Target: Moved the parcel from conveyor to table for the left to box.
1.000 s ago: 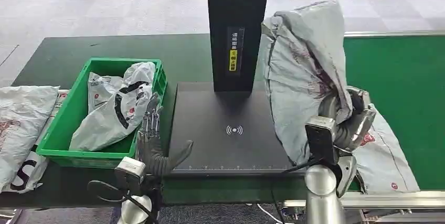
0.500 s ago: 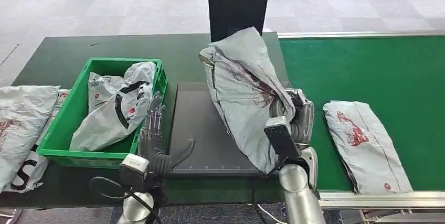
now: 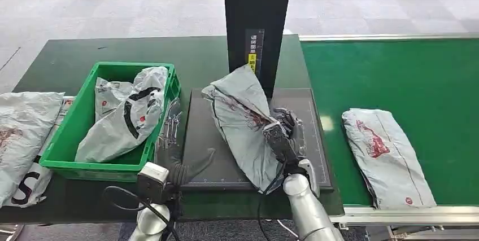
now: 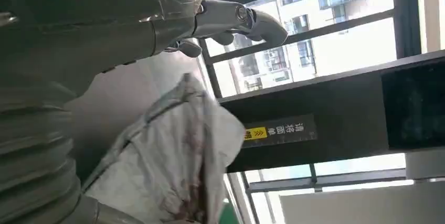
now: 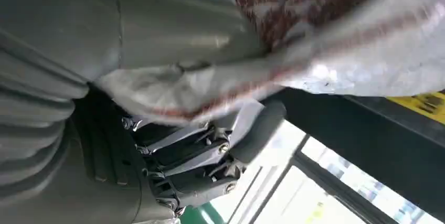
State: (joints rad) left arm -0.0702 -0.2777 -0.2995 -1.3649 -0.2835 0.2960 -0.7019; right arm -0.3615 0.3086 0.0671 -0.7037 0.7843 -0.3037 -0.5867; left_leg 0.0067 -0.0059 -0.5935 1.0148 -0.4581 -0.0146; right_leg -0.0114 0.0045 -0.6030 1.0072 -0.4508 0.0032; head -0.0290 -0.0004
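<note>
Two robot hands share the head view, and the parcel [image 3: 242,122] lies between them on the dark scale plate [image 3: 206,139] of the table [image 3: 68,55]. The right robot hand [image 3: 286,134] grips the parcel along its right edge. The parcel's long axis runs from the foot of the black scanner post [image 3: 257,21] down toward the robot, tilted, with its far end raised. The left robot hand [image 3: 175,150] stands wide and holds nothing, at the plate's left edge just beside the green box [image 3: 79,134], which already holds grey bags. From this hand the parcel lies to the right, near but apart, and the box lies on its other side. A second parcel [image 3: 387,153] lies flat on the green conveyor [image 3: 406,71], well apart.

In the left wrist view the left robot hand [image 4: 157,30] has its fingers [image 4: 246,19] extended and nothing in them; the parcel [image 4: 173,156] rises just beyond it, before the scanner post [image 4: 315,124].

In the right wrist view the right robot hand [image 5: 199,145] has its thumb and fingers [image 5: 194,153] closed on a fold of the parcel [image 5: 315,40].

Judging from this, the right hand still has to let go before the left, the nearer free hand, can reach right across the plate for it.
</note>
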